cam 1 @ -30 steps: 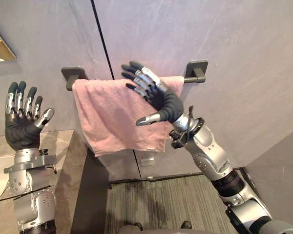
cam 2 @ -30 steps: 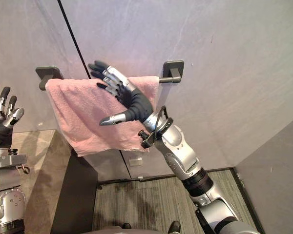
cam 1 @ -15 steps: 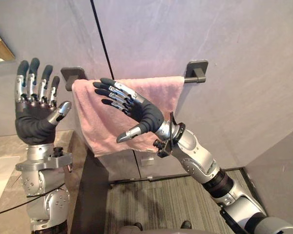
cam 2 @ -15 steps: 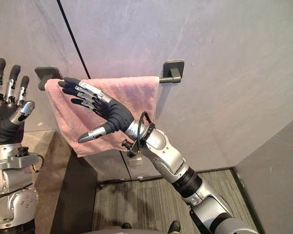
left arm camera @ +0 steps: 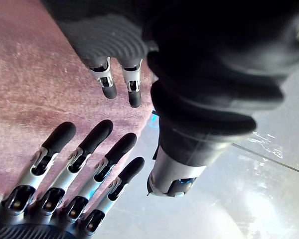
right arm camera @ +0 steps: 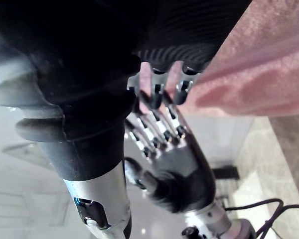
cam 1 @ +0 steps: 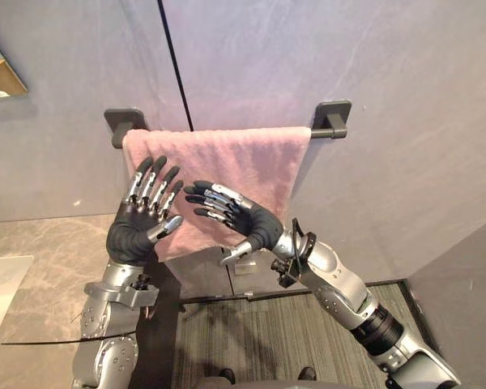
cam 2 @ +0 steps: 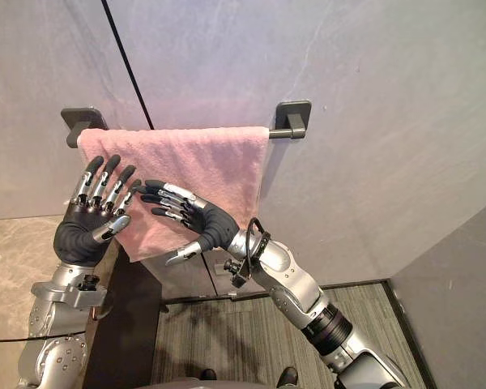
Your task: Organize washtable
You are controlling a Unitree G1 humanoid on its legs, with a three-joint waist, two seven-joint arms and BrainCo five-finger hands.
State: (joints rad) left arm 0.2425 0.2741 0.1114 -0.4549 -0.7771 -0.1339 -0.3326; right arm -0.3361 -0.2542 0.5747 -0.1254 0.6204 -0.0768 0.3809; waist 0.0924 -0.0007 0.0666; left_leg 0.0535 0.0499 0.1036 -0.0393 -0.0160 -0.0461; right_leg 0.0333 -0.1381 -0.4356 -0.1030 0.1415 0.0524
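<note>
The grey wall [cam 1: 405, 89] stands behind both hands, and the pink towel [cam 1: 243, 158] hangs on it, draped over a dark towel rail [cam 1: 319, 130] above the fingertips. The towel looks like soft, light terry. I'd expect it to be floppy, to bunch or slide along the rail if it is dragged, and to be in no danger of breaking. The lower hem or a side edge looks like the best place to grip it, pinching the cloth between thumb and fingers. A marble counter [cam 1: 40, 259] lies below and outward of the left hand [cam 1: 134, 231].

That hand is raised with its fingers straight and spread, holding nothing, and the towel's lower left part is just behind it. The right hand [cam 1: 255, 223] is also released. Its fingers are stretched sideways toward the left hand and its thumb hangs down, in front of the towel's lower middle. I cannot tell whether either hand's fingers touch the cloth.
</note>
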